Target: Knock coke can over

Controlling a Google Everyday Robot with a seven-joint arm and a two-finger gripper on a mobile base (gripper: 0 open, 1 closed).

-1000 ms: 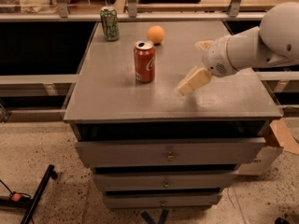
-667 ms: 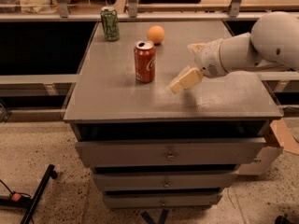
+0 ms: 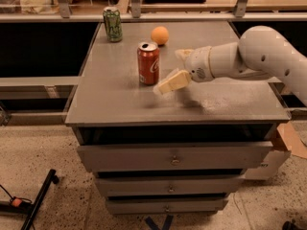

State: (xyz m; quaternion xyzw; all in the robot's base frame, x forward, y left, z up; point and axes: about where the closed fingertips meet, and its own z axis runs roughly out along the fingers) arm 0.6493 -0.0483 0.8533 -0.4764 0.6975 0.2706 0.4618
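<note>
The coke can (image 3: 148,63), red with white script and a silver top, stands upright near the middle of the grey cabinet top (image 3: 115,99). My gripper (image 3: 169,71) reaches in from the right on a white arm (image 3: 259,56) and sits just right of the can, close to it and low over the surface. Its cream fingers (image 3: 171,82) are spread apart and hold nothing. I see a small gap between the lower finger and the can.
A green can (image 3: 112,24) stands upright at the back left of the top. An orange fruit (image 3: 159,35) lies behind the coke can. The top's edges drop off above drawers (image 3: 172,157). A cardboard box (image 3: 283,147) sits at the right.
My gripper has moved left across the cabinet top toward the coke can. The can, the green can and the orange have not moved.
</note>
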